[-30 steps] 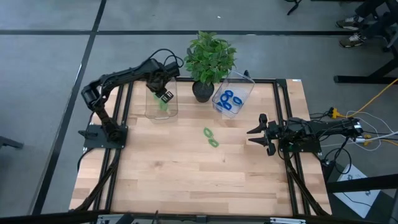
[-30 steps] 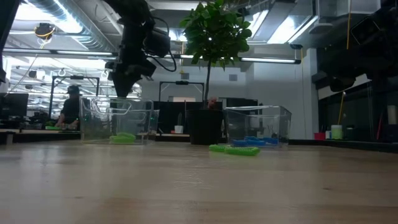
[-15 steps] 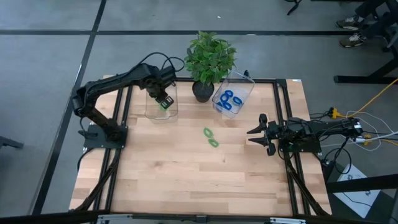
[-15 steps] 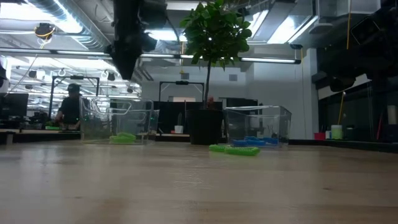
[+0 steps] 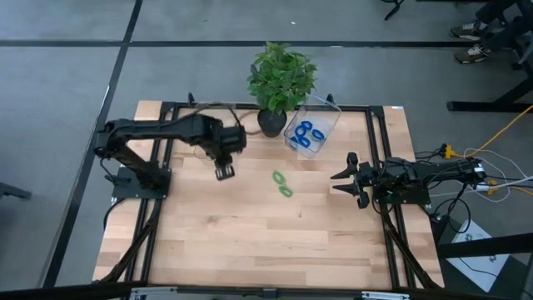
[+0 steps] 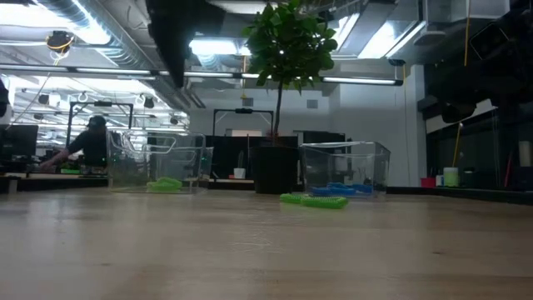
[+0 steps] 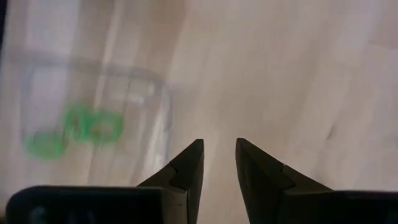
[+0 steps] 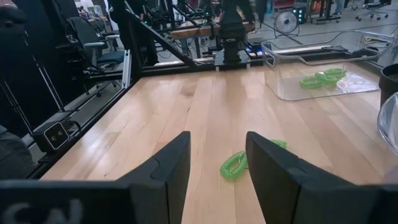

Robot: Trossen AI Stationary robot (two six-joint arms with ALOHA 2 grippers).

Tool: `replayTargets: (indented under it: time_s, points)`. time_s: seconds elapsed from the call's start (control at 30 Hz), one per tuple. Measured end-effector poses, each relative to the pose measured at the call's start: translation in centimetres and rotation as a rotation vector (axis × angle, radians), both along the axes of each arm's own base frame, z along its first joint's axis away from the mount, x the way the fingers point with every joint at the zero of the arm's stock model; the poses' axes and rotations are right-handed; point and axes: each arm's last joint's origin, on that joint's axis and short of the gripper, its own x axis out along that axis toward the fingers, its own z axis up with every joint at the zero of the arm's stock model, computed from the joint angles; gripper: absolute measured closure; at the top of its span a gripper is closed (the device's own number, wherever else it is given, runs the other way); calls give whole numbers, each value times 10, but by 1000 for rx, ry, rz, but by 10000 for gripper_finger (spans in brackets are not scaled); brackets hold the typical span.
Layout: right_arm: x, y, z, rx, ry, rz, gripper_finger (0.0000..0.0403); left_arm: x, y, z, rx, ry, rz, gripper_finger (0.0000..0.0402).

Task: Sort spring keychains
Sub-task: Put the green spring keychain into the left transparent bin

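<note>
High view: left bin (image 5: pixel 200 143) (under arm) mostly hidden.

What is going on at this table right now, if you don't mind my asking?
A two-arm robot is sorting spring keychains by colour. Blue ones lie in the right bin, green ones in the left bin. The left gripper hovers empty beside that bin, fingers apart. Two green keychains remain on the table. The right gripper waits open.
</note>
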Motion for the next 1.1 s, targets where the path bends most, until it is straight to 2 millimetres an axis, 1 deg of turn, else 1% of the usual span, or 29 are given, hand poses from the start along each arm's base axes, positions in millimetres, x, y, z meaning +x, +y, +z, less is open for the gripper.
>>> replayTargets:
  time_s: [0.13,0.27,0.4,0.53,0.67,0.77,0.97,1.1]
  points:
    - [0,0,0,0,0,0,249,12,-20,3,42,-91,-191,313]
    - [0,0,0,0,0,0,249,27,-33,7,91,-221,-355,313]
    - [0,0,0,0,0,0,249,45,-37,9,131,-358,-395,314]
    - [0,0,0,0,-1,0,249,64,-37,3,152,-439,-412,316]
    - [0,0,0,0,1,1,249,82,-38,-14,150,-439,-478,314]
    - [0,0,0,0,1,0,249,96,-39,-33,145,-415,-515,314]
    - [0,0,0,1,2,10,249,120,-40,-84,152,-290,-608,314]
    - [0,0,0,1,2,10,249,131,-40,-115,151,-222,-655,314]
